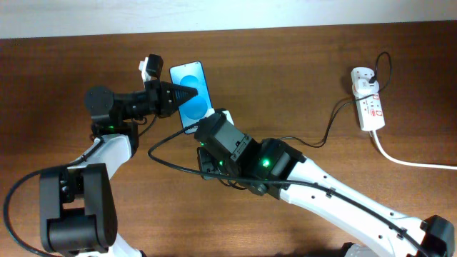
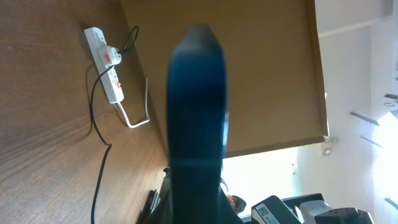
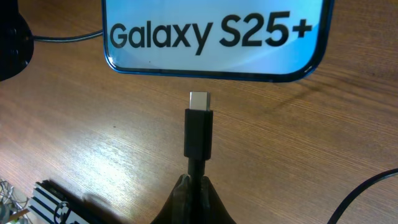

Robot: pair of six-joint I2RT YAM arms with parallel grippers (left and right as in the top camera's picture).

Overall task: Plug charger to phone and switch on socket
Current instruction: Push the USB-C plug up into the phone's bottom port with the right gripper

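**Item 1, left gripper [image 1: 175,94].** The fingers are closed across the phone [image 1: 191,77], with one dark finger lying over the blue screen in the overhead view. The left wrist view shows the handset edge-on and blurred, and the fingers are not distinct there. The phone sits left of centre, toward the far side of the table [image 1: 321,43], with its bottom edge turned to the right arm. Its shadow on the wood suggests it is held off the surface.

**Item 2, right gripper [image 3: 199,188].** The fingers are narrow, pinching the black lead just behind the USB-C connector [image 3: 199,132]. The silver tip points at the phone's bottom edge, roughly in line with its middle. It is near but apart, with bare wood showing between.

**Item 3, charger cable [image 1: 325,135].** It runs slack from the right gripper across to the right side of the table.

**Item 4, power strip [image 1: 371,113].** It lies flat at the far right, with the white plug adapter [image 1: 363,78] sitting in its far outlet. The switch position is too small to tell.

**Progress, as judged.**
- Done: the adapter is in the strip, and the connector is gripped and presented to the phone.
- Left: insertion into the phone, then the socket switch.

**Receptacles.** No bins or trays are present. One outlet of the strip is occupied by the adapter. The phone's port is judged empty, since the tip stands clear of it.
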